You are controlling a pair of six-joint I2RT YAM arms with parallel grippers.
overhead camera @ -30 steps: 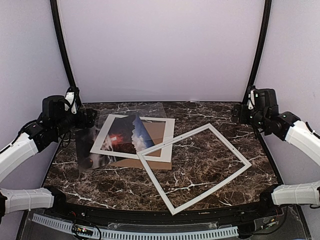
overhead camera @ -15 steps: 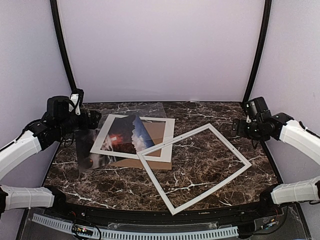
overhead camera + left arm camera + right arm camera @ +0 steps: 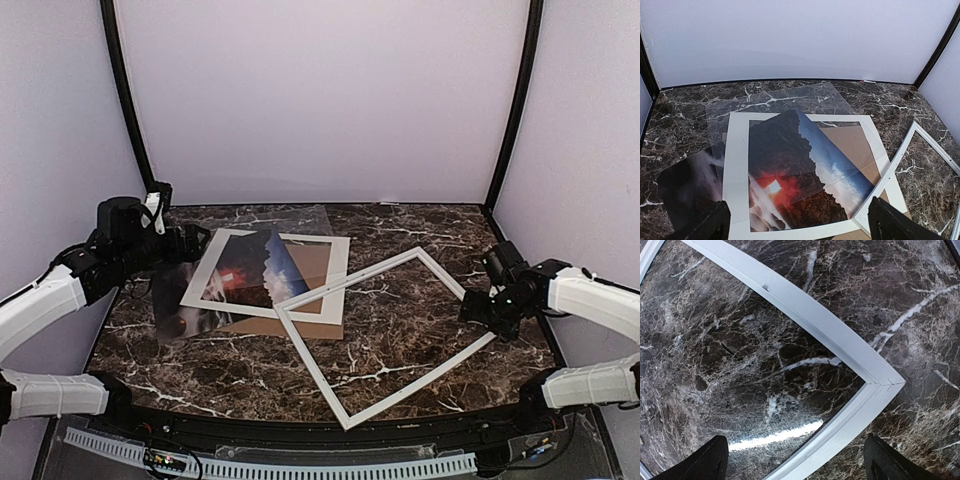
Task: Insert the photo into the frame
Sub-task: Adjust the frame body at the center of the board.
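Insertion not begun: glossy red-sun photo (image 3: 250, 280) lies left of the thin white rectangular frame (image 3: 349, 279), outside it. Left end effector (image 3: 192, 243) and right end effector (image 3: 477, 308) both gape wide, empty.

Dark marble table (image 3: 420, 350), pale lilac walls (image 3: 320, 100)

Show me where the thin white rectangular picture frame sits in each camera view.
Top external: the thin white rectangular picture frame lies centre-right, turned like a diamond.
Left wrist: only at the right edge, with one bar overlapping the wide white mat board.
Right wrist: two bars cross the view and meet in a corner at right centre.
Shared landmark: the dark white-veined marble tabletop.
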